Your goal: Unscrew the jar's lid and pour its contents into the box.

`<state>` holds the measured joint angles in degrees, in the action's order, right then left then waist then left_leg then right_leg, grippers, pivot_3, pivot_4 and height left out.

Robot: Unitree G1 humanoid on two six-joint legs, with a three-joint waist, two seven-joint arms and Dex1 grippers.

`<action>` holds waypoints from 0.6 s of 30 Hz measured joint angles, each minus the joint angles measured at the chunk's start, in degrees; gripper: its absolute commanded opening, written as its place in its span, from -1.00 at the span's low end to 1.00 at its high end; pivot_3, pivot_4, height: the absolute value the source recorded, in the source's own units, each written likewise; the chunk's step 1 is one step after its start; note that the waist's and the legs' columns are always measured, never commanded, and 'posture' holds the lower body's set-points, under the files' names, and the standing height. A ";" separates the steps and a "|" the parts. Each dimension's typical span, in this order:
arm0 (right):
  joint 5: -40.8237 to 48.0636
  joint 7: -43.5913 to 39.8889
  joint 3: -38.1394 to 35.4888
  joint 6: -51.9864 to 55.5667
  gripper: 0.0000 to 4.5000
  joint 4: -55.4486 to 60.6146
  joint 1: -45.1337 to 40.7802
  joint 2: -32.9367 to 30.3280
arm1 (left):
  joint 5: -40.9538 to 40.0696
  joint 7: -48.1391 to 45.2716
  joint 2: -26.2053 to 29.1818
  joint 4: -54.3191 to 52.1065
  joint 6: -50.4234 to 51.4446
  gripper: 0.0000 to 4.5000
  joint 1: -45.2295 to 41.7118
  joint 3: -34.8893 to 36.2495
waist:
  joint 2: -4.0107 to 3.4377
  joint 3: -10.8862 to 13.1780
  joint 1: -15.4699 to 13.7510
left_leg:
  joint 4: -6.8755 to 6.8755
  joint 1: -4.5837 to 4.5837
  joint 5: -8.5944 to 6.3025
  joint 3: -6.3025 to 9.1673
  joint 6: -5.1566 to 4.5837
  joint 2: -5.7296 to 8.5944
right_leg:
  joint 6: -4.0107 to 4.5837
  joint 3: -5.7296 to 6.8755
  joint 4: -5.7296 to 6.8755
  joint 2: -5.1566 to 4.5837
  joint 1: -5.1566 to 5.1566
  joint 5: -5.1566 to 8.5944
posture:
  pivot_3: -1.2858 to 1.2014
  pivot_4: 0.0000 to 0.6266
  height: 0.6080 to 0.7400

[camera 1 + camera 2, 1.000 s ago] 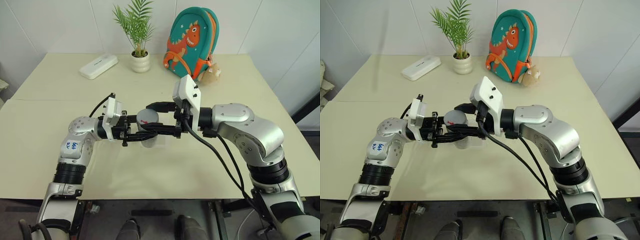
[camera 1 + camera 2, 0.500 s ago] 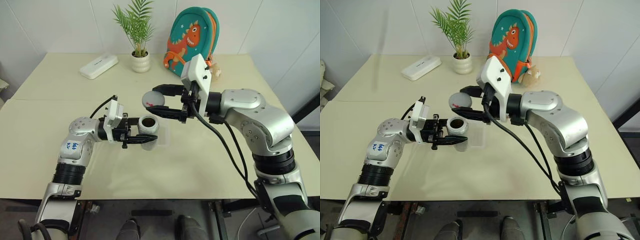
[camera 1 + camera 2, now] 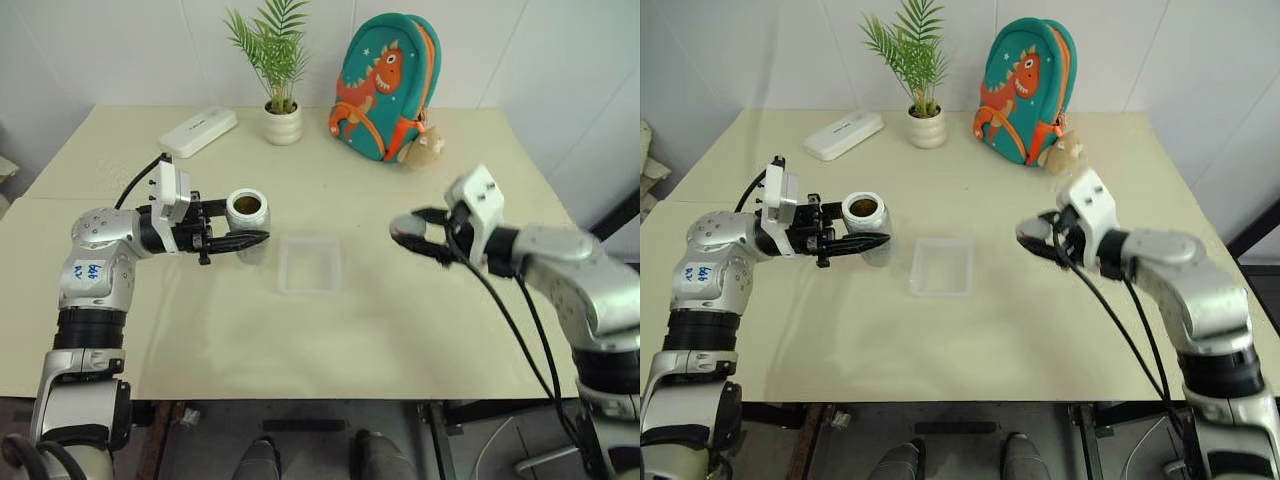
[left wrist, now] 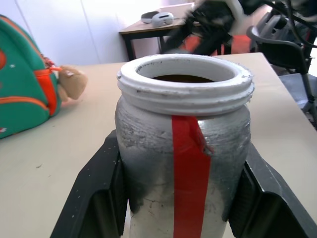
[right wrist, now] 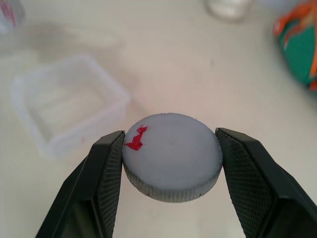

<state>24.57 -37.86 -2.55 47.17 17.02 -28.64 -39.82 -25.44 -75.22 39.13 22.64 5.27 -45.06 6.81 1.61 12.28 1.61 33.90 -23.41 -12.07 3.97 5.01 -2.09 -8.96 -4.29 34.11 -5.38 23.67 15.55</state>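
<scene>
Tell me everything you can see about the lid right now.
The lid is a small round grey cap with a ribbed edge and a small red mark on its flat top. It is off the jar, clamped by its edge in the right claw, top face up and roughly level, to the right of the box.
</scene>
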 measured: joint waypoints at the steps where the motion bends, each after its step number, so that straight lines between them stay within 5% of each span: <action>1: -0.55 0.74 0.02 -0.34 0.16 -0.09 2.20 0.48 | 0.26 -0.12 0.17 1.20 -0.61 -0.06 -0.46 0.02 | 0.00 0.00 0.00 | 0.02 -0.02 0.00 -0.01 0.00 0.01 | -0.01 -0.01 0.00 -0.01 0.01 -0.01 | 0.03 -0.52 1.00; 4: -3.05 3.62 -0.05 -4.08 0.16 -1.99 8.18 3.50 | 1.58 -1.21 -0.04 5.81 -4.08 -0.06 -3.09 -0.20 | 0.00 0.00 0.11 | 0.09 -0.02 0.00 -0.02 0.00 0.01 | -0.04 -0.01 0.01 0.00 -0.01 -0.03 | 0.03 -0.52 1.00; 12: -4.90 4.43 -0.29 -11.62 0.96 -5.82 13.47 6.09 | 7.07 -0.47 -1.83 18.38 -15.13 -0.06 -10.73 -1.20 | 0.00 0.00 0.04 | 0.11 0.01 0.04 -0.01 0.00 0.01 | -0.05 -0.01 0.05 0.02 -0.04 -0.04 | 0.03 -0.52 1.00; 18: -1.76 0.46 -6.58 -14.76 0.96 -1.14 16.88 2.14 | 17.87 5.66 -1.60 30.38 -32.63 -0.06 -17.32 -4.87 | -0.02 0.01 -0.17 | 0.08 -0.01 0.03 -0.01 0.00 0.01 | -0.13 -0.01 0.02 0.02 -0.04 -0.04 | 0.03 -0.52 1.00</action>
<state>22.81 -37.40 -9.13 32.41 15.88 -11.76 -37.68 -7.57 -69.56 37.52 53.01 -27.36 -62.38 1.95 1.59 12.29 1.44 33.98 -23.42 -12.04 3.96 5.01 -2.07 -9.08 -4.30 34.13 -5.36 23.63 15.51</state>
